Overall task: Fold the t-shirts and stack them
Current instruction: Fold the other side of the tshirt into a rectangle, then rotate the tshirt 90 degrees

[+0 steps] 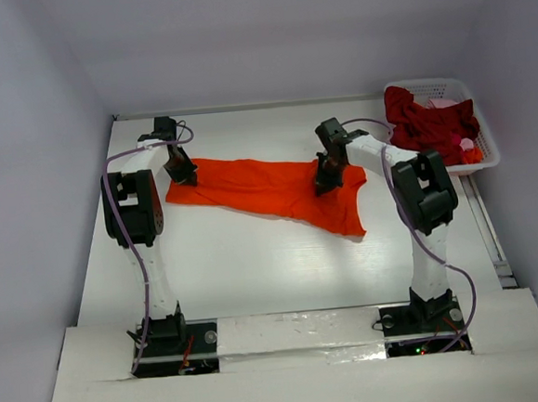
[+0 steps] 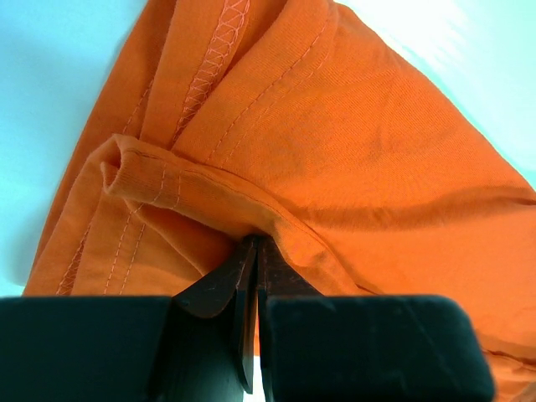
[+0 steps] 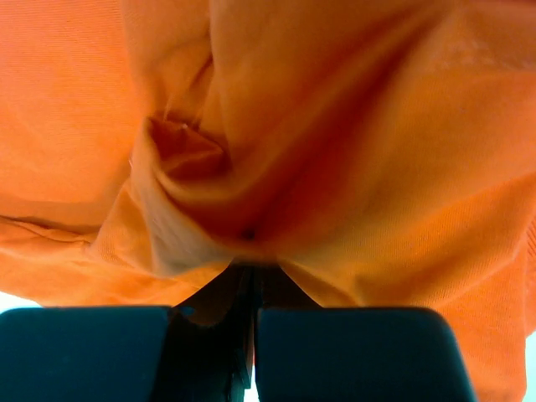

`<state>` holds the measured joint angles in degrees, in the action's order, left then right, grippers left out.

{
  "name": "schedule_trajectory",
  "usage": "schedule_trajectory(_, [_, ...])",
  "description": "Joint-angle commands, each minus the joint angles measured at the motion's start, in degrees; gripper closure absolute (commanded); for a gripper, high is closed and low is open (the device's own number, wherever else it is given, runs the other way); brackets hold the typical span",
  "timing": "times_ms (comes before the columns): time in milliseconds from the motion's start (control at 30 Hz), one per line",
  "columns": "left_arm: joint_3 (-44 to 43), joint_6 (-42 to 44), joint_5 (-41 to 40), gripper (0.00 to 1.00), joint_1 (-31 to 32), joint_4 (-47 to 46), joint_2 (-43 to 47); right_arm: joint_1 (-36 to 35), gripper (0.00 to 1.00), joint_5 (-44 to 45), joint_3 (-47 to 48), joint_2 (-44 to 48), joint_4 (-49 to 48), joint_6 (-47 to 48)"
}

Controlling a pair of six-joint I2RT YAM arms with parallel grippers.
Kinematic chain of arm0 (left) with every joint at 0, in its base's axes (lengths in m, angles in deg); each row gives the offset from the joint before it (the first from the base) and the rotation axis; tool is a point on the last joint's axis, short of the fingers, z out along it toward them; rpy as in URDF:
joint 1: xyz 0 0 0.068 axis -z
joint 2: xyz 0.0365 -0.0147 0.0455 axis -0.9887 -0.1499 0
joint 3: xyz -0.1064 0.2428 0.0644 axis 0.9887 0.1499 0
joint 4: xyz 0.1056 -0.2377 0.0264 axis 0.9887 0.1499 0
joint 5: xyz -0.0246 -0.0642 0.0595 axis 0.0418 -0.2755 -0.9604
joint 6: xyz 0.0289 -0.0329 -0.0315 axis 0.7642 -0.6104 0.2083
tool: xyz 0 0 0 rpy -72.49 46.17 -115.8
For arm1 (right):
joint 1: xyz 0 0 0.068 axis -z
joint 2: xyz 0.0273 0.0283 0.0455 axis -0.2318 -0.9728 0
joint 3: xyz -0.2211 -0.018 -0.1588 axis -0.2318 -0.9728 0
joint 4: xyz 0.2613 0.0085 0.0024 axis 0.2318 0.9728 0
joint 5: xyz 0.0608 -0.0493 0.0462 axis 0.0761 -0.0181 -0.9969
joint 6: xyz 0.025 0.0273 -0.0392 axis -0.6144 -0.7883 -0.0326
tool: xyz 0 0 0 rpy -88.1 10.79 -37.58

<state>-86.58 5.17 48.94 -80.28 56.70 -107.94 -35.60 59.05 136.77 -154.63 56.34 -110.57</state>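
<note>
Left gripper, right gripper: I clench orange t-shirt mid-frame; dark red t-shirts in basket, upper right.

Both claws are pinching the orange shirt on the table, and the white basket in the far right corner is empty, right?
Not empty: the top view shows dark red shirts heaped in the white basket. The left gripper and right gripper do both pinch the orange shirt on the table.
</note>
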Motion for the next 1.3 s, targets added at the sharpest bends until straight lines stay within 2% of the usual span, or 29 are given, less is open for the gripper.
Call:
schedule_trajectory(0, [0.0, 0.5, -0.1, 1.00, 0.1, -0.5, -0.7, -0.3, 1.00, -2.4, 3.4, -1.6, 0.7, -0.2])
schedule_trajectory(267, [0.3, 0.7, -0.4, 1.00, 0.1, -0.3, -0.9, -0.3, 1.00, -7.4, 6.9, -4.3, 1.3, -1.7])
schedule_trajectory(633, [2.7, 0.7, -1.4, 1.00, 0.1, -0.3, 0.6, 0.9, 1.00, -9.4, 18.7, -8.6, 5.7, -2.5])
schedule_trajectory(967, [1.9, 1.0, -1.9, 1.00, -0.4, 0.7, 1.2, 1.5, 1.00, -10.0, 23.2, -9.7, 7.7, -2.5])
schedule_trajectory(1067, [0.9, 1.0, -2.0, 1.00, -0.4, 1.2, 0.7, 1.5, 1.00, -5.8, 23.2, -6.1, 8.5, -0.7])
schedule_trajectory(1200, [0.5, 1.0, -2.0, 1.00, -0.4, 1.0, 0.4, 1.5, 1.00, 8.8, 21.6, 0.3, 9.4, 2.7])
schedule_trajectory(1267, [0.3, 0.9, -2.1, 1.00, -0.4, 0.9, 0.2, 1.5, 1.00, 13.3, 20.2, 1.6, 10.7, 4.9])
